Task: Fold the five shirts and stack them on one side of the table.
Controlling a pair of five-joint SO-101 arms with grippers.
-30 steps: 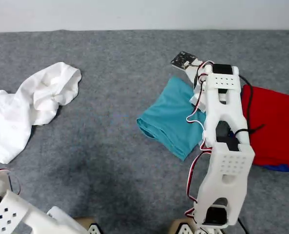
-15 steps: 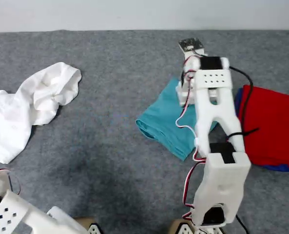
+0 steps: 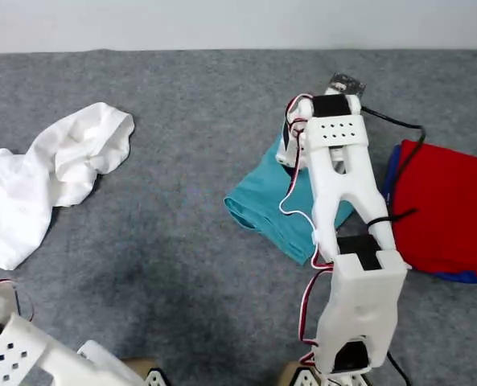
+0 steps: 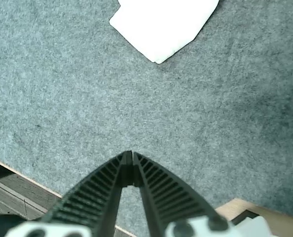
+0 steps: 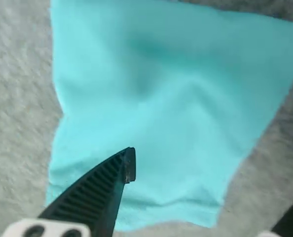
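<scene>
A folded teal shirt (image 3: 264, 199) lies right of the table's middle, and it also lies under my right gripper (image 5: 208, 190) in the right wrist view as the teal shirt (image 5: 161, 98). That gripper hangs open just above the cloth with nothing in it; one ribbed finger (image 5: 117, 180) shows. In the high view the right arm (image 3: 343, 193) stretches over the teal shirt's far right part. A crumpled white shirt (image 3: 53, 173) lies at the far left. My left gripper (image 4: 132, 165) is shut and empty above bare carpet, with a white shirt corner (image 4: 163, 22) beyond it.
A folded red shirt (image 3: 451, 205) rests on a blue one (image 3: 467, 278) at the right edge. Grey carpet (image 3: 182, 265) covers the table. The left arm's base (image 3: 13, 350) sits at the near left corner, close to the table's wooden edge (image 4: 18, 190).
The right arm's wrist has turned, with its gripper still over the teal shirt. The shirts have not moved.
</scene>
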